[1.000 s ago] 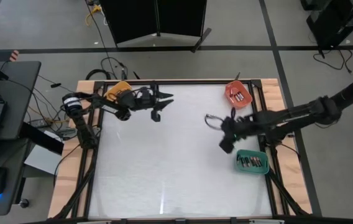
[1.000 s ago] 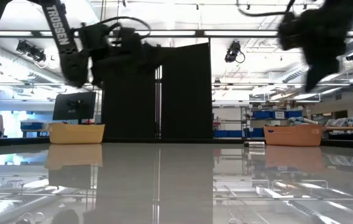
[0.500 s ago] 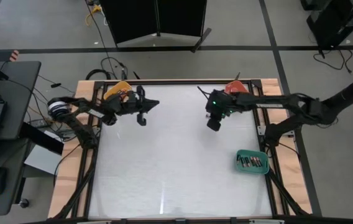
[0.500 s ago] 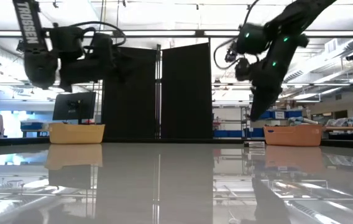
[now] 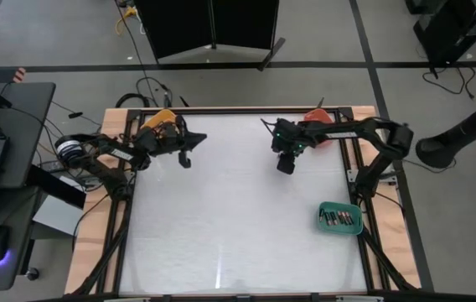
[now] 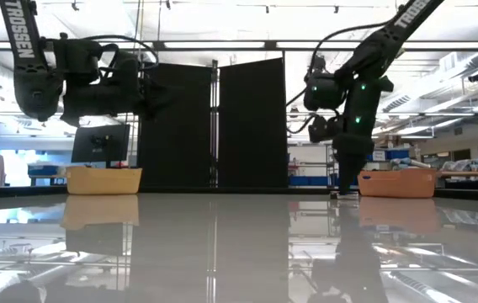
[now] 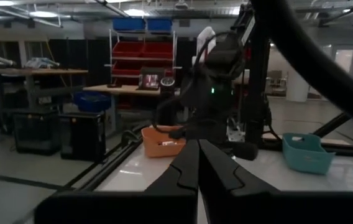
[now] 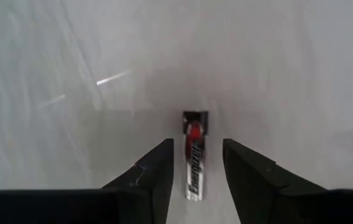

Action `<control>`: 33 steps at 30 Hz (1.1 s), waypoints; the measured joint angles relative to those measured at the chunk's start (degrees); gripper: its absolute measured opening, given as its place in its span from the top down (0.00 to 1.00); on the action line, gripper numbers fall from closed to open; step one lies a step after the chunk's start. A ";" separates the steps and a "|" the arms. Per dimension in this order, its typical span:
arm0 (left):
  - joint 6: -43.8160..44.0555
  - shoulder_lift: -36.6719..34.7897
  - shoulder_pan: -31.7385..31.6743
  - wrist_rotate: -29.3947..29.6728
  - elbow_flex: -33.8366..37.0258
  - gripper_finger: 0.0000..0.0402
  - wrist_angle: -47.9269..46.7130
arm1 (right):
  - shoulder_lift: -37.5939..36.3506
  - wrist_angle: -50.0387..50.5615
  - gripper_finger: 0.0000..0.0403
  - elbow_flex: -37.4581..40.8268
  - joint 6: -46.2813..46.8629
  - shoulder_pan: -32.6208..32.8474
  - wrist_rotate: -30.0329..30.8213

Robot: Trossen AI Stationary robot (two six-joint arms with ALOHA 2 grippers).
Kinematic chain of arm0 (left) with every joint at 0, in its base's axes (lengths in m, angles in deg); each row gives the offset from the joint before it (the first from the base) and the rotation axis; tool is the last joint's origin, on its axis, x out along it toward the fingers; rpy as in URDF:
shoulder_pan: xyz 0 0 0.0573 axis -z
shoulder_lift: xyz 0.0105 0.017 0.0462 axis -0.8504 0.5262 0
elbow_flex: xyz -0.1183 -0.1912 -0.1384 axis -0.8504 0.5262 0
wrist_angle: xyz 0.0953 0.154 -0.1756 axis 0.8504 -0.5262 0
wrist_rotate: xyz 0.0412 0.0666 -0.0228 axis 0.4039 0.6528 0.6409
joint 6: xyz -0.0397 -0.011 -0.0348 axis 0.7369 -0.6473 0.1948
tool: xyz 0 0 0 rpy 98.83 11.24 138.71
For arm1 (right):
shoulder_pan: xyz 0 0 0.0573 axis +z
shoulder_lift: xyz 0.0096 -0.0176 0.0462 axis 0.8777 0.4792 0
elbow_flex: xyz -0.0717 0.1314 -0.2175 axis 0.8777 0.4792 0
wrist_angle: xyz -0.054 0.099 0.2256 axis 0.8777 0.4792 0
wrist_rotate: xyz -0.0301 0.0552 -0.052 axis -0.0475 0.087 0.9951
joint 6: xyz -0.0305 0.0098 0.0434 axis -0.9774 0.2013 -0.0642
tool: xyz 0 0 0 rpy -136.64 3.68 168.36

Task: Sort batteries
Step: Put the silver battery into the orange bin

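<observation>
One Energizer battery [image 8: 194, 163] lies on the white table [image 8: 288, 74] between our right gripper's [image 8: 196, 171] spread fingers, ungripped. Our left gripper [image 7: 197, 169] is closed, empty. We count three trays.

Left claw [image 7: 198, 163] closed, right claw [image 8: 195, 163] spread.

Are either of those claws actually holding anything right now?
No. The right gripper is open around a battery lying on the table, not touching it. The left gripper is shut on nothing.

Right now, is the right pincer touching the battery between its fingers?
Apart. The right wrist view shows the right pincer open, with table visible between the battery and each finger.
</observation>
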 joint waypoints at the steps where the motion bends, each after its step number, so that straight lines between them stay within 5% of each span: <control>1: -0.01 -0.02 -0.09 0.08 0.00 0.97 0.12 | 0.56 -0.08 0.63 0.00 -0.32 -0.17 -0.59; 7: -0.01 -0.02 -0.60 0.11 -0.02 0.97 0.15 | 2.31 -1.02 0.68 -0.18 -0.49 -1.11 -1.20; 13: 0.01 -0.02 -0.75 0.13 -0.04 0.97 -0.24 | 2.19 -1.19 0.86 -0.17 -0.58 -2.02 -1.85; 21: -0.02 -0.02 -0.73 0.13 -0.02 0.97 -0.86 | 1.18 2.15 0.86 -1.49 1.24 -2.28 -1.93; 27: -1.19 -0.02 -0.75 0.15 -0.02 0.97 -1.05 | -2.79 10.48 0.86 -7.08 4.25 -5.57 5.13; 33: -1.14 0.00 -0.75 0.15 0.02 0.97 -2.80 | -5.63 15.23 0.86 -9.18 11.98 -15.95 12.85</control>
